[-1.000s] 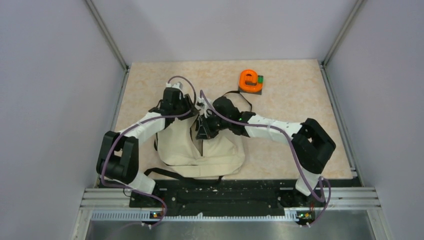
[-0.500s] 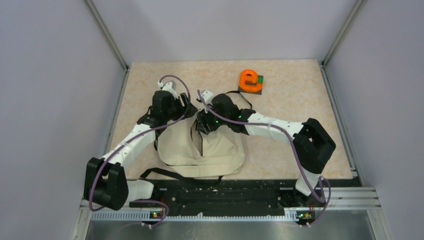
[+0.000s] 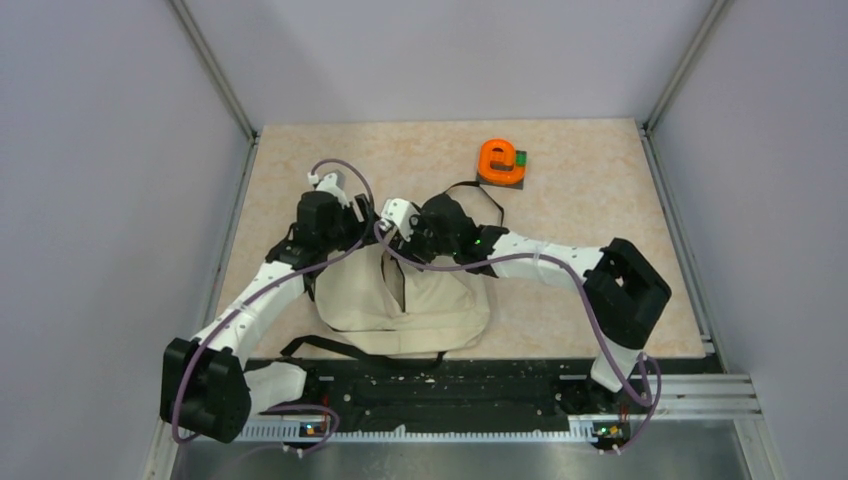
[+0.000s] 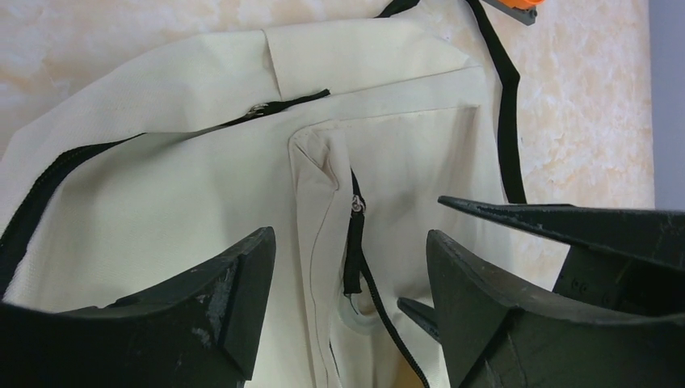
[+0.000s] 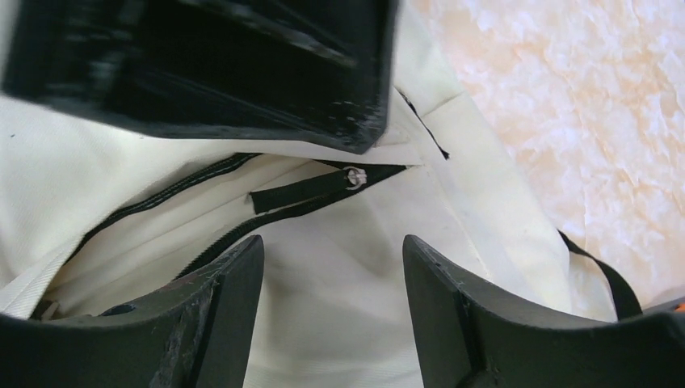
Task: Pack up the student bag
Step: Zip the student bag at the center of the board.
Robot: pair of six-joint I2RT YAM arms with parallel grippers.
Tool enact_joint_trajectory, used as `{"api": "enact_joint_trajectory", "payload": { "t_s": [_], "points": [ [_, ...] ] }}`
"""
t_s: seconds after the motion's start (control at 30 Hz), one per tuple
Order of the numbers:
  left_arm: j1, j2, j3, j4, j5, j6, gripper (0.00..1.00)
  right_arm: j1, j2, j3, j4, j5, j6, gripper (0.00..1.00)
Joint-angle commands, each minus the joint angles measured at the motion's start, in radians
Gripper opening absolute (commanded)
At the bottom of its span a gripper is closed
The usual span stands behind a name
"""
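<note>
Near the front edge of the worktop (image 3: 600, 220), overhead, I see the student bag (image 3: 420, 305) lying flat, far end under both arms. Left wrist: left gripper (image 4: 351, 250) gapes wide, empty, over the zip (image 4: 353, 242). Right wrist: right gripper (image 5: 331, 250) equally empty, parted, directly above the bag's mouth.

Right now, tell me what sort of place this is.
Probably a robot test cell: a left arm and right arm bolted at the edge of a table, plain walls closing it in, and a bag laid out.
</note>
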Motion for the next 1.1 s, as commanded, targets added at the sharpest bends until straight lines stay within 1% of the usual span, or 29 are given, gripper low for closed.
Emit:
{"api": "enact_joint_trajectory", "payload": {
  "t_s": [0.0,0.2,0.37,0.53,0.73,0.8,0.87,0.93,1.0,1.07],
  "points": [
    [0.013,-0.023,-0.011,0.02,0.0,-0.005,0.74,0.043,0.006,0.057,0.018,-0.01,-0.092,0.64],
    [0.031,-0.026,-0.032,0.029,0.013,-0.006,0.74,0.088,0.047,0.105,-0.013,-0.015,-0.096,0.65],
    [0.056,-0.041,-0.052,0.032,0.021,-0.009,0.75,0.102,0.105,0.114,-0.011,0.056,-0.125,0.65],
    [0.089,-0.063,-0.074,0.027,0.019,-0.017,0.75,0.103,0.12,0.095,0.006,0.102,-0.147,0.65],
    [0.11,-0.073,-0.081,0.032,0.028,-0.023,0.76,0.109,0.156,0.093,0.066,0.18,-0.178,0.64],
    [0.114,-0.077,-0.08,0.03,0.028,-0.022,0.76,0.11,0.175,0.104,0.077,0.203,-0.192,0.61],
    [0.118,-0.081,-0.081,0.026,0.028,-0.02,0.76,0.111,0.194,0.124,0.069,0.224,-0.202,0.55],
    [0.122,-0.087,-0.085,0.024,0.029,-0.018,0.76,0.11,0.2,0.127,0.085,0.235,-0.203,0.5],
    [0.126,-0.09,-0.089,0.024,0.029,-0.018,0.76,0.112,0.194,0.112,0.139,0.245,-0.194,0.47],
    [0.129,-0.088,-0.092,0.025,0.032,-0.019,0.76,0.112,0.188,0.106,0.165,0.244,-0.18,0.47]
  ]
}}
